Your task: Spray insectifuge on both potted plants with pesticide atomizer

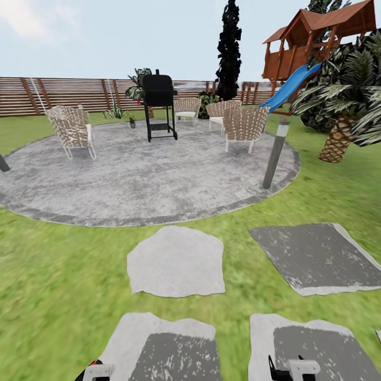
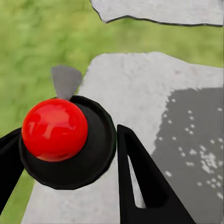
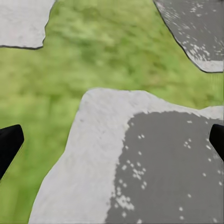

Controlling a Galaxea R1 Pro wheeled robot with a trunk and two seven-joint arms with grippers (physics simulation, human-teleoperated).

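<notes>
Facing the garden [image 1: 47, 296], the head view records rough green lawn crossed by grey irregular stepping stones [image 1: 177, 262], mottled and flat, leading to a round paved patio [image 1: 137, 180] with a darker rim. On it stand woven wicker chairs [image 1: 71, 129], a black boxy grill [image 1: 159, 103] and a slim grey bollard lamp [image 1: 275, 153]; a brown slatted fence [image 1: 63, 95] runs behind. Left pincer [image 2: 70, 163]: black fingers flank a glossy red ball in a black round socket; grip state cannot be told. Right pincer [image 3: 112, 140]: tips spread wide, nothing between, over speckled stone. Small leafy plants [image 1: 115, 112] near the fence are too distant to identify.
</notes>
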